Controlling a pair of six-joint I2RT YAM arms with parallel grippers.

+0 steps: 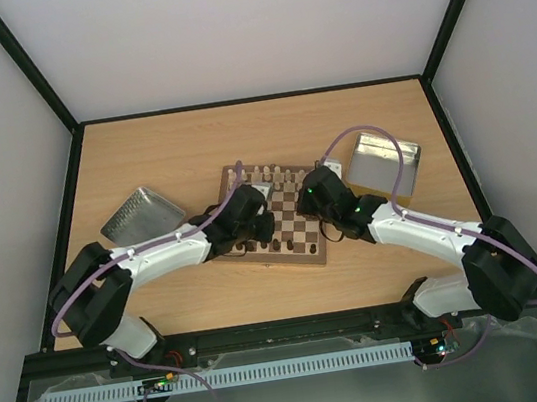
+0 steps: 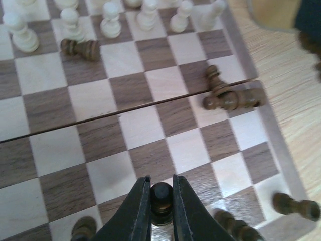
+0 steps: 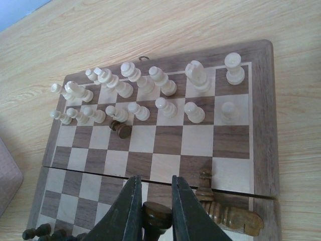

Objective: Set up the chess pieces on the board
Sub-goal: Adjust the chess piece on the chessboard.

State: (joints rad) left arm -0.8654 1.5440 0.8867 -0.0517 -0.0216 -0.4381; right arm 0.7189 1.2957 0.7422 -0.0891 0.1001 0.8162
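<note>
While working over the table (image 1: 169,145), treat the board (image 1: 299,237), lying mid-table between both arms, as half dressed: cream pieces (image 3: 161,80) standing in the two far rows, near rows partly filled with dark ones. Note left tool (image 2: 161,183) clenched on a round-headed dark piece (image 2: 161,198), low over a near-row square. Note right tool (image 3: 154,183) likewise clamped on a flat-topped dark piece (image 3: 157,213) close to the board's middle seam. Lower each piece straight down, centre it on one square, and release only once the base sits flat. Keep clear of the toppled dark pieces (image 2: 233,98) by the right border and the fallen dark one (image 2: 80,47) lying beside the cream front row. Rate knock-over risk as high on withdrawal; lift vertically.
</note>
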